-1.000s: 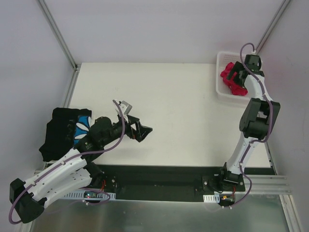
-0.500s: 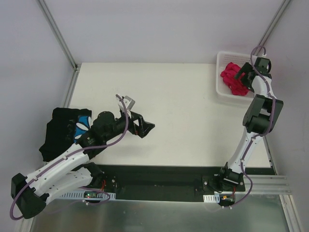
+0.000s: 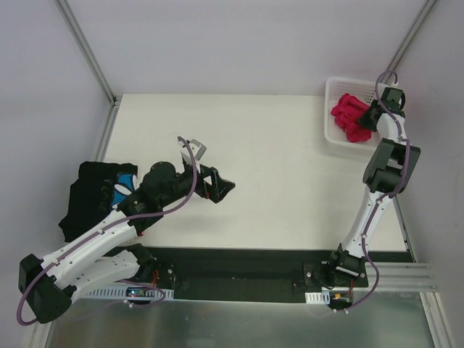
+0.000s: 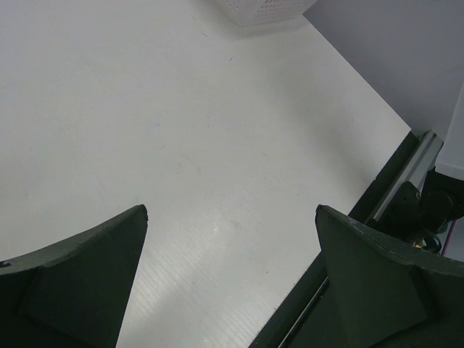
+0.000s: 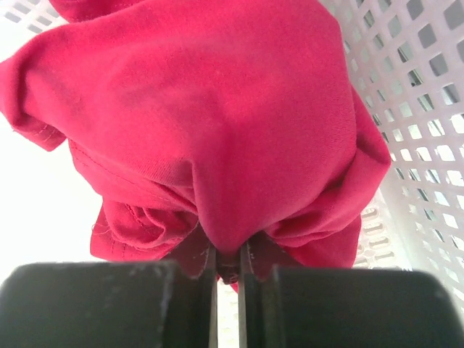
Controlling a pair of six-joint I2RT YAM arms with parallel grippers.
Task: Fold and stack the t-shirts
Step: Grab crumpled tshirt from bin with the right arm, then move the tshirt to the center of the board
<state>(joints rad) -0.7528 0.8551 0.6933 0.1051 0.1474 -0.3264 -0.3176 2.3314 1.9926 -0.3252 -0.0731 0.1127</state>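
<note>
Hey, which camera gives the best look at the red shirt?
Right wrist: the red shirt fills the frame, a fold pinched in the right gripper. The top view shows it small, in the basket. The left wrist view misses it.

Your right gripper (image 5: 226, 257) has snapped shut. A second ago its jaws stood wide open above the basket (image 3: 328, 109), and now they pinch a fold of the crimson-pink t-shirt (image 5: 217, 123). The right wrist has also swung over to the basket's right side, and the arm below it stands straighter. Your left gripper (image 3: 222, 188) has slid a little to the right and a bit farther out over the table (image 3: 290, 159) — its elbow has come along with it.
</note>
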